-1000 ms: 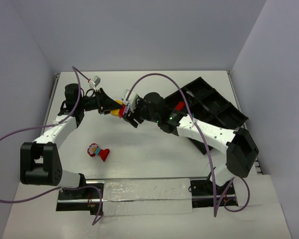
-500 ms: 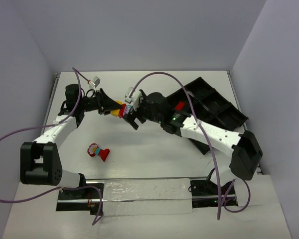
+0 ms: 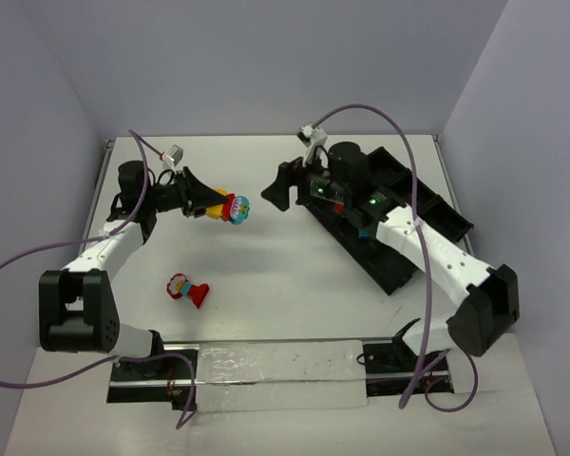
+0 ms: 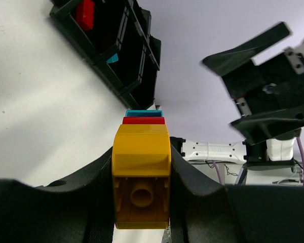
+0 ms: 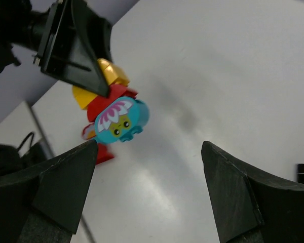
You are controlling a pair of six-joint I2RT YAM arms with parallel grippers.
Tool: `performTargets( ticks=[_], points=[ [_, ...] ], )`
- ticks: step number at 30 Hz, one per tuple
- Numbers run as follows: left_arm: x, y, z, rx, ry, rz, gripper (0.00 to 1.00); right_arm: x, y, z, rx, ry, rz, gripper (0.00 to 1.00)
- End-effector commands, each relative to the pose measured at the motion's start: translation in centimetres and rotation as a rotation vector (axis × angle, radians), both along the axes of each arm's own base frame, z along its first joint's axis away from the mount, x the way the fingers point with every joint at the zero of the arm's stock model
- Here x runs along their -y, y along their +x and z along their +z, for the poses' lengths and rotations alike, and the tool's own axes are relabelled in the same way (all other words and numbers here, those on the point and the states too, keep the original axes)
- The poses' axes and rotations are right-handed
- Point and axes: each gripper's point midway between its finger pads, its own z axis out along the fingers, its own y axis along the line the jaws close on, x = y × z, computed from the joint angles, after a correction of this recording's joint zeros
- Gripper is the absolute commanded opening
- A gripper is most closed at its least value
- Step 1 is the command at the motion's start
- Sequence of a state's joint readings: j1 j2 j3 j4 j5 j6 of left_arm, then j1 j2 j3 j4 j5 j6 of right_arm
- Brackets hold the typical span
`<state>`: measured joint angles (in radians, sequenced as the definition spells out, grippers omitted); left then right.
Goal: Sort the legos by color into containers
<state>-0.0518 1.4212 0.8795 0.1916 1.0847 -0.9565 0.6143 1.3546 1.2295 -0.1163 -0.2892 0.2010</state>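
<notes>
My left gripper point(image 3: 212, 202) is shut on a clump of legos point(image 3: 226, 206) held above the table: a yellow brick point(image 4: 141, 172) sits between the jaws, then a red brick point(image 4: 143, 120) and a cyan one point(image 4: 143, 113). From the right wrist the clump's end is a cyan brick with a printed face point(image 5: 121, 119). My right gripper point(image 3: 275, 190) stands open and empty, apart from the clump, its fingers point(image 5: 66, 177) wide. The black divided tray of containers point(image 3: 451, 217) lies at the right, with a red brick point(image 4: 84, 12) and a cyan piece point(image 4: 112, 58) in its compartments.
A second small clump with a red brick point(image 3: 188, 290) lies on the white table left of centre. The right arm reaches over the tray's near end. Grey walls close in the table at the back and sides.
My right gripper was at the clump's end; it has opened and pulled back to the right, toward the tray. The left gripper has kept the clump almost still.
</notes>
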Motion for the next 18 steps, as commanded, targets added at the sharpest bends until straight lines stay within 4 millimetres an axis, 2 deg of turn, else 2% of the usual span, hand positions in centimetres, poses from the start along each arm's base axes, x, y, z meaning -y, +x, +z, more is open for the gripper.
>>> performTargets(
  ticks=[1, 3, 7, 11, 18],
  points=[
    [0.1, -0.7, 2.6, 0.085, -0.052, -0.039, 0.0, -3.8, -3.1, -0.1, -0.187, 0.136, 0.24, 0.9],
    [0.0, -1.2, 3.0, 0.1, -0.064, -0.051, 0.0, -4.6, -2.9, 1.0, -0.158, 0.227, 0.298, 0.91],
    [0.1, -1.7, 3.8, 0.128, -0.079, -0.071, 0.0, -4.6, -3.3, 1.5, -0.188, 0.317, 0.359, 0.92],
    [-0.1, -2.0, 4.9, 0.158, -0.095, -0.075, 0.0, -5.2, -3.8, 1.5, -0.232, 0.375, 0.44, 0.94],
    [0.0, -2.3, 6.2, 0.195, -0.111, -0.085, 0.0, -5.4, -4.3, 1.2, -0.282, 0.414, 0.471, 0.95]
  ],
)
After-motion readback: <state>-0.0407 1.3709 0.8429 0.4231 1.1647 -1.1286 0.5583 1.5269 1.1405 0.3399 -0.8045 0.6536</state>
